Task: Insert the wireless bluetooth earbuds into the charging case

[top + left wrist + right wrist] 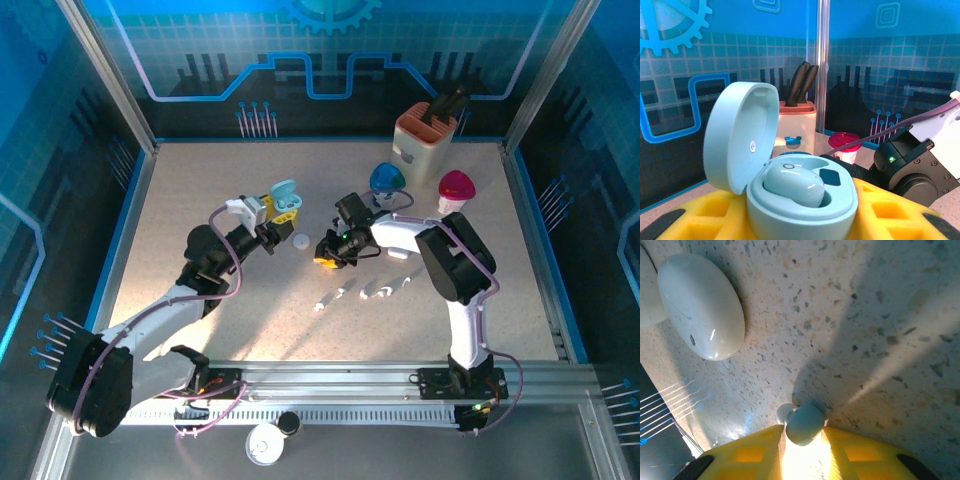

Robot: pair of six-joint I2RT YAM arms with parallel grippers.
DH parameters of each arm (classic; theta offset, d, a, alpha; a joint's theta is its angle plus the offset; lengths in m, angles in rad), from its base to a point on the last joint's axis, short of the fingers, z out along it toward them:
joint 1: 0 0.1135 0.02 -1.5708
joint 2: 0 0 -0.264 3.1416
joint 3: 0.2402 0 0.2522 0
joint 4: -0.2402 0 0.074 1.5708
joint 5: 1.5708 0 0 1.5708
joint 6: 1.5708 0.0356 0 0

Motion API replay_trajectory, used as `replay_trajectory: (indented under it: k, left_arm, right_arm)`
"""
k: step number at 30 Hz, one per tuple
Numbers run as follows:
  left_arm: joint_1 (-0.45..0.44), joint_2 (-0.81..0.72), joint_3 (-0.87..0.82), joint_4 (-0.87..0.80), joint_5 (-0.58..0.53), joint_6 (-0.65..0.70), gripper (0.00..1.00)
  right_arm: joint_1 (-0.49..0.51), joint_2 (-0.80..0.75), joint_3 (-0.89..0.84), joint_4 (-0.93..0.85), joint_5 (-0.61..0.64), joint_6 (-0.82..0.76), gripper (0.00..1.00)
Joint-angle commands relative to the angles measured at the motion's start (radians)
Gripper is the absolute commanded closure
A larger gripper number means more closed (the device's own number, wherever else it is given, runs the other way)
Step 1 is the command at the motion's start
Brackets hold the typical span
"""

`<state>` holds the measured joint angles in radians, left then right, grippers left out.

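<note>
My left gripper [281,210] is raised above the table and shut on a pale blue charging case [286,197], whose lid stands open. In the left wrist view the case [800,210] sits between the yellow fingers [695,220]. One pale blue earbud [795,185] lies in it beside an empty dark slot [829,176]. My right gripper [323,256] is down at the table, its yellow fingers [740,455] closed on a second pale blue earbud [804,424]. Several white earbuds [370,290] lie loose on the table in front of that gripper.
A white pebble case [301,240] [702,305] lies between the two grippers. At the back right stand a knife block [425,135], a blue-lidded container [387,180] and a red-lidded cup [456,190]. Frame posts stand at the table's back corners.
</note>
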<state>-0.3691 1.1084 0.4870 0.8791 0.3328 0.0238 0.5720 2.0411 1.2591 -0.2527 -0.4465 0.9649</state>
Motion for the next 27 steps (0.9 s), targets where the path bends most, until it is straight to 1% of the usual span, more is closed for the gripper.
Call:
replay_trajectory:
  k: [1, 6, 10, 13, 18, 22, 27]
  left_arm:
    - [0.007, -0.014, -0.012, 0.022, 0.023, -0.021, 0.61]
    - [0.007, -0.011, -0.009, 0.011, 0.029, -0.012, 0.61]
    - [0.007, -0.011, -0.011, -0.005, 0.028, 0.004, 0.61]
    - [0.007, -0.011, -0.014, -0.023, 0.026, 0.026, 0.61]
    - [0.007, -0.009, -0.012, -0.097, 0.028, 0.106, 0.61]
    - [0.007, 0.002, -0.010, -0.139, 0.047, 0.165, 0.61]
    - [0.009, 0.046, -0.010, -0.138, 0.089, 0.202, 0.60]
  right_arm:
    - [-0.006, 0.053, 0.033, 0.020, 0.038, 0.002, 0.76]
    - [-0.006, 0.056, 0.038, 0.001, 0.040, -0.014, 0.81]
    - [-0.006, 0.003, 0.010, -0.001, 0.049, -0.053, 0.80]
    - [-0.010, -0.063, -0.031, -0.016, 0.060, -0.105, 0.79]
    - [-0.031, -0.193, -0.114, -0.088, 0.078, -0.215, 0.78]
    - [-0.050, -0.322, -0.148, -0.194, 0.106, -0.309, 0.78]
    - [-0.055, -0.456, -0.123, -0.350, 0.131, -0.421, 0.77]
